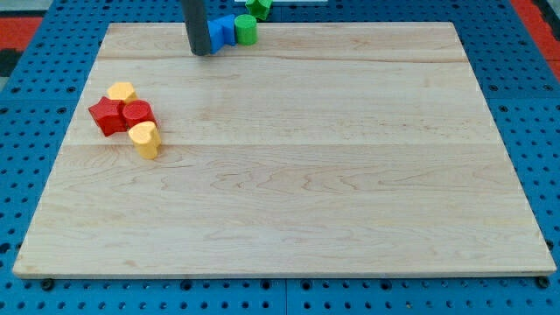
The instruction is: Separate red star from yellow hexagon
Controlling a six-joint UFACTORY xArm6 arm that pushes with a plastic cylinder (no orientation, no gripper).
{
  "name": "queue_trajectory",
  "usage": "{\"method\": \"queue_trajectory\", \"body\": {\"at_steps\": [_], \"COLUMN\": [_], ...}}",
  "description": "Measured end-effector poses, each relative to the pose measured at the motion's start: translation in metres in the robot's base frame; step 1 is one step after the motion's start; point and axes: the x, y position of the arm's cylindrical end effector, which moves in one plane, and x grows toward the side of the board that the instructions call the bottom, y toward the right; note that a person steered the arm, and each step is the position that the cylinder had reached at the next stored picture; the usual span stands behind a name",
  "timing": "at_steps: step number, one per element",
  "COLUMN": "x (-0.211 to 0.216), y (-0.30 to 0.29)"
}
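Approach step, no contact yet: my tip (201,53), a bare rod with no gripper, holds nothing. Red star (107,115) touches yellow hexagon (121,91), both well toward the view's lower left of my tip on the desk (350,175). Next move likely calls for wedging between them.

The board (306,175) is showing pale wood grain, lying on a blue perforated base (534,105). Two red blocks (121,115) and two yellow ones (144,138) are clustering; blue (220,31) and green blocks (246,29) are sitting beside my dark tip (200,52).

Star (106,115) at board (350,175) left edge, hexagon (121,91) touching above-right, cylinder (137,112) touching right; my tip (201,52) well apart, view's top.
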Motion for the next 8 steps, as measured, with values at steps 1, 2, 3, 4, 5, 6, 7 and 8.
{"method": "queue_trajectory", "body": {"at_steps": [1,2,3,4,5,6,7,8], "x": [0.026,0.046,0.097,0.127,0.144,0.167,0.176,0.197], "y": [-0.092,-0.143,-0.134,-0.117,-0.081,-0.092,-0.138,-0.120]}}
